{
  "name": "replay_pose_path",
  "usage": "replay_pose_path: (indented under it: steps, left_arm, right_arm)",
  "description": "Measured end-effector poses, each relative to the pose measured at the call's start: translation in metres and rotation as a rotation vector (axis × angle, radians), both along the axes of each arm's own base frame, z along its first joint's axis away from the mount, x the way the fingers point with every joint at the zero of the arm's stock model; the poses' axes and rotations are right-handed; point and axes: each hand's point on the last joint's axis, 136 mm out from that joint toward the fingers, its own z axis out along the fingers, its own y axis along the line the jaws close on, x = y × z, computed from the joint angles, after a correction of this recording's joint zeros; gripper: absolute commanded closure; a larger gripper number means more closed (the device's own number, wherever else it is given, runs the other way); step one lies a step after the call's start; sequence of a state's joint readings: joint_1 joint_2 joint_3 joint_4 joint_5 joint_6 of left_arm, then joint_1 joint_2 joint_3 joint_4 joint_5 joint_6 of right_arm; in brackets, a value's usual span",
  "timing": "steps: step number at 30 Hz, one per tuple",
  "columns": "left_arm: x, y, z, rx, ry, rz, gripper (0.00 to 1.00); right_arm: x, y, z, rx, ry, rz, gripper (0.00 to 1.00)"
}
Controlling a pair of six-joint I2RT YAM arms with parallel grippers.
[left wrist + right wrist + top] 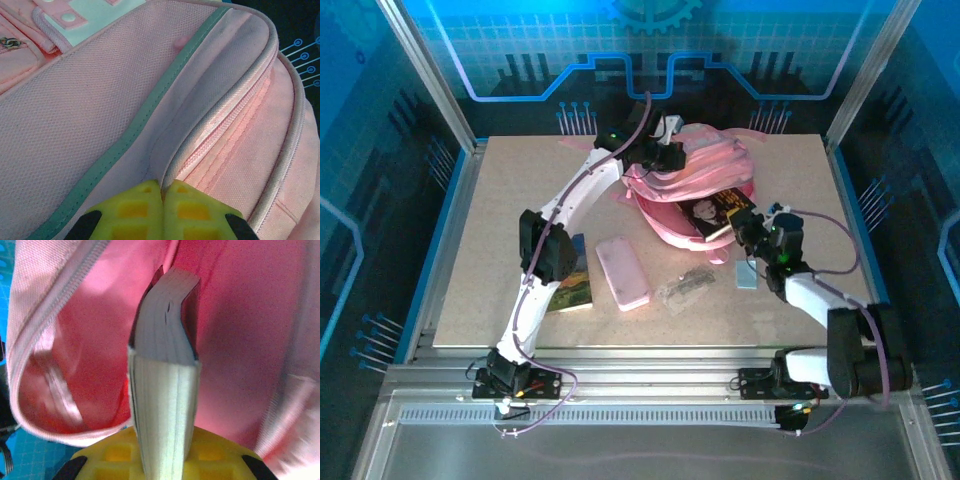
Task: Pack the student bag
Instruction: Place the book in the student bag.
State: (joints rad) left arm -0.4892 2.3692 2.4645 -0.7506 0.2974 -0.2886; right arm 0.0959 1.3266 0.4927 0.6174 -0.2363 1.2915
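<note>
The student bag (705, 165), big, soft and pink, lies at the back middle of the table with its opening toward the right arm. My left gripper (663, 156) is at its left upper edge. In the left wrist view the yellow fingers (135, 210) are pressed together, pinching a fold of the bag (90, 100) beside the zip. My right gripper (752, 226) is shut on a dark-covered book (712, 214) whose far end sits inside the opening. The right wrist view looks along the book's page edge (165, 340) into the bag's pink inside (235, 315).
A flat pink pencil case (622, 272) lies in the middle of the table. A book with a green cover (572, 288) is partly under the left arm. A clear plastic item (685, 287) and a small pale blue item (748, 275) lie near the right arm.
</note>
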Motion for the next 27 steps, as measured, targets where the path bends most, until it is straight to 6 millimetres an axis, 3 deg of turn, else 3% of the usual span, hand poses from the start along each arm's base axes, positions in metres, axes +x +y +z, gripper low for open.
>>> replay_pose_path:
  steps: [8, 12, 17, 19, 21, 23, 25, 27]
  left_arm:
    - [-0.003, 0.000, 0.011, -0.008, -0.016, -0.001, 1.00]
    - [-0.004, 0.001, 0.013, -0.007, -0.017, 0.001, 1.00]
    - [-0.005, 0.001, 0.012, -0.006, -0.015, 0.001, 1.00]
    - [-0.005, 0.002, 0.011, -0.003, -0.011, 0.001, 1.00]
    - [-0.006, 0.002, 0.009, -0.001, -0.007, 0.001, 1.00]
    - [-0.006, 0.002, 0.007, -0.001, -0.006, 0.001, 1.00]
    - [-0.006, 0.002, 0.006, -0.001, -0.006, 0.001, 1.00]
    - [-0.006, 0.002, 0.006, -0.002, -0.006, 0.001, 1.00]
  right_arm:
    - [0.068, 0.025, -0.001, 0.021, -0.076, -0.019, 1.00]
    - [0.097, 0.038, -0.026, 0.049, -0.052, -0.032, 1.00]
    - [0.111, 0.052, -0.058, 0.070, 0.023, -0.053, 0.95]
    - [0.116, 0.058, -0.064, 0.082, 0.048, -0.053, 0.83]
    - [0.119, 0.060, -0.067, 0.098, 0.070, -0.055, 0.54]
    - [0.116, 0.059, -0.074, 0.113, 0.117, -0.062, 0.31]
    - [0.111, 0.058, -0.079, 0.106, 0.166, -0.066, 0.18]
    - [0.106, 0.058, -0.068, 0.094, 0.195, -0.059, 0.01]
